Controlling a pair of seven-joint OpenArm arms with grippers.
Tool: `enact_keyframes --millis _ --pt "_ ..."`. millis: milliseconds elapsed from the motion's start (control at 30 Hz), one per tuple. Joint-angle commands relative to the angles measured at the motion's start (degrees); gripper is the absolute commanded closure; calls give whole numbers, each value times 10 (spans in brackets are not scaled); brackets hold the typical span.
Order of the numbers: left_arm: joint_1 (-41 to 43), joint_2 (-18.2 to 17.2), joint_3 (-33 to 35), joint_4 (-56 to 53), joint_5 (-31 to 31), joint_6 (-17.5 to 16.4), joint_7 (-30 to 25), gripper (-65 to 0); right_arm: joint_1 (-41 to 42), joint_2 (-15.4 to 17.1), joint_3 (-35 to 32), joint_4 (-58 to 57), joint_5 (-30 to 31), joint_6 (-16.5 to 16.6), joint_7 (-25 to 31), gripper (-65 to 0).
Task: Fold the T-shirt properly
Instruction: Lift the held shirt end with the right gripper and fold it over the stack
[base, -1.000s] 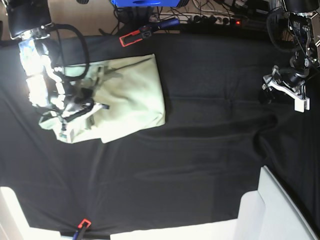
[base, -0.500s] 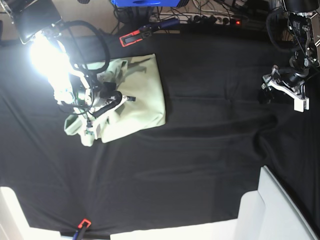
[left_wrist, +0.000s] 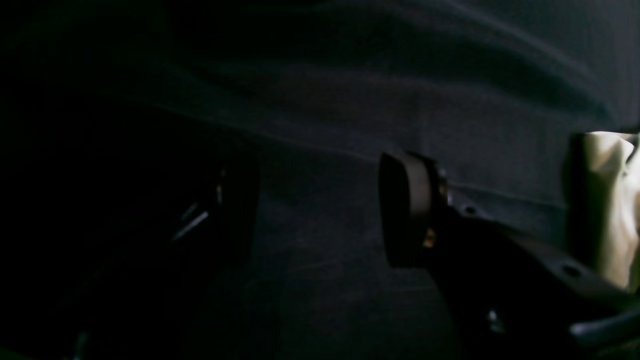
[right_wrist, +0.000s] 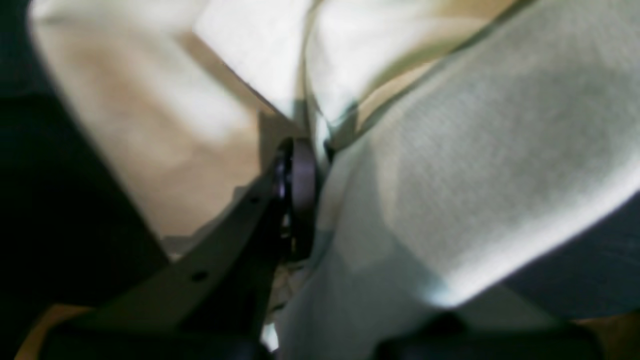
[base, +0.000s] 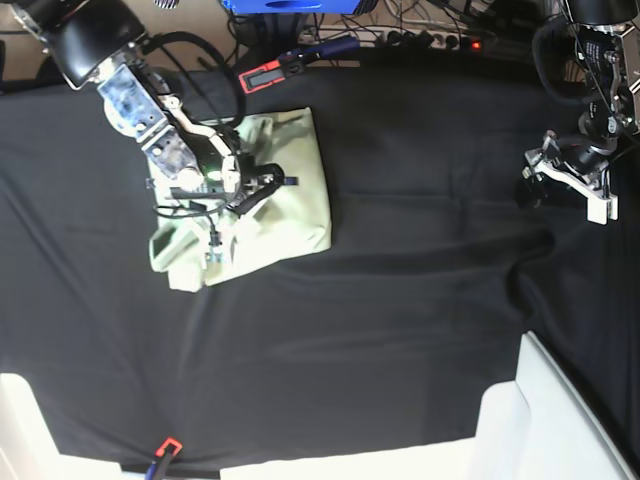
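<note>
Pale mint-green cotton T-shirt (base: 262, 205), partly folded, lies at about ten o'clock on the black table cloth (base: 400, 300). Right gripper (base: 240, 195) sits over its middle, jaws pinched shut on a fold of the fabric. Left gripper (base: 560, 180), at three o'clock, hangs well apart, jaws parted and empty. Risk: a one-sided pull may drag the layers askew, or the pinched fold may slip free.

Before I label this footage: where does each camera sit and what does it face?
Base: overhead, facing the table; both arms show.
Left wrist: on the left arm, facing black cloth past its open fingers.
Right wrist: on the right arm, close on the T-shirt its fingers pinch.
All three show the T-shirt.
</note>
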Motion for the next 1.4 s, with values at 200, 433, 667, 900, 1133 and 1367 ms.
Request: enact_keyframes --millis 200,433,667,900,1133,1367 --pt "-2 -11 -4 8 -8 -2 -12 -378 15 -7 0 1 -13 -1 -17 -6" --pt "-2 -10 -4 8 -8 -2 -12 -378 19 -7 -38 -7 -15 -2 -15 -6" --pt "-2 -10 -4 8 -8 -2 -12 -378 22 -32 -51 -8 -55 -2 -17 -16" --pt "-2 -10 -4 8 -8 -2 -12 -378 21 -44 -52 -7 -57 -2 -18 -97" --pt "-6 -10 -4 8 -8 -2 -12 -378 29 -44 -132 8 -57 -2 -39 -408" --pt "-7 -10 -4 7 -8 -2 -12 -378 31 -43 -157 108 -57 -2 -71 -419"
